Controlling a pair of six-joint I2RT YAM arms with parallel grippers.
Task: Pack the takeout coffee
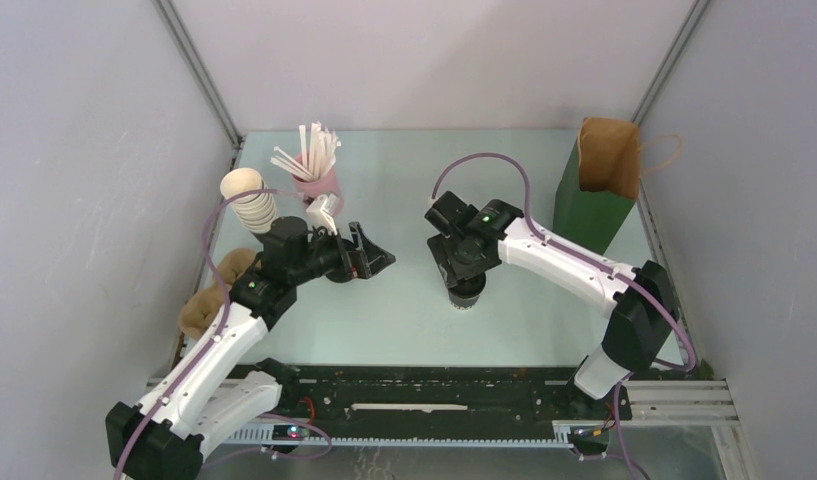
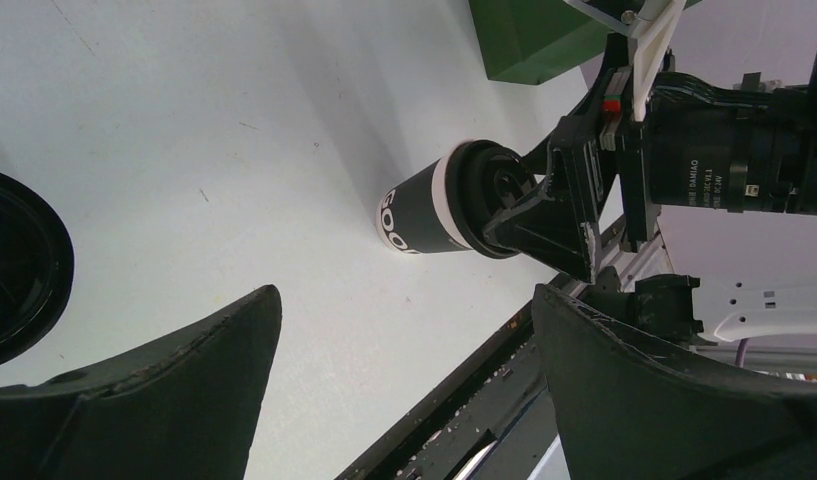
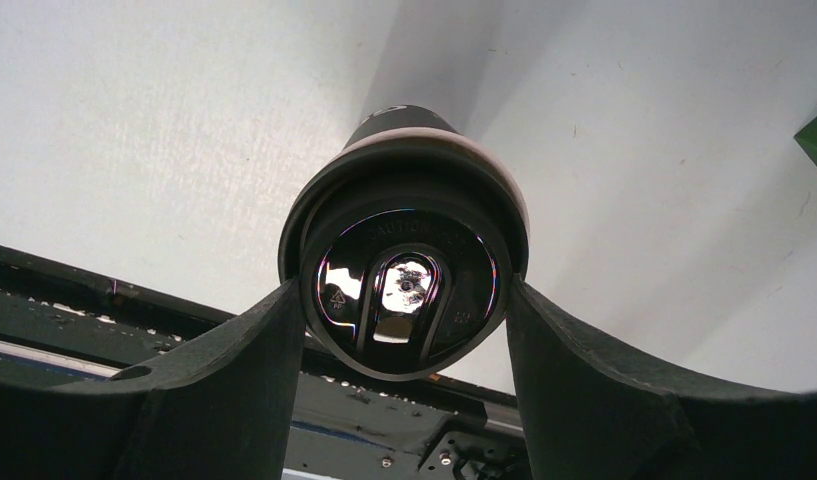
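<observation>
The takeout coffee, a small dark cup with white lettering and a round black lid, stands upright on the table at mid-right. My right gripper comes down from above, its two fingers pressed against opposite sides of the lid, shut on the cup. The right gripper hides part of the lid in the top view. My left gripper hovers to the left of the cup, open wide with nothing between its fingers. The paper bag, green outside and brown at its open mouth, stands at the back right.
A stack of lidless cups and a pink holder of white sticks stand at the back left. Black lids sit under the left gripper. Brown items lie at the left edge. A black rail runs along the near edge.
</observation>
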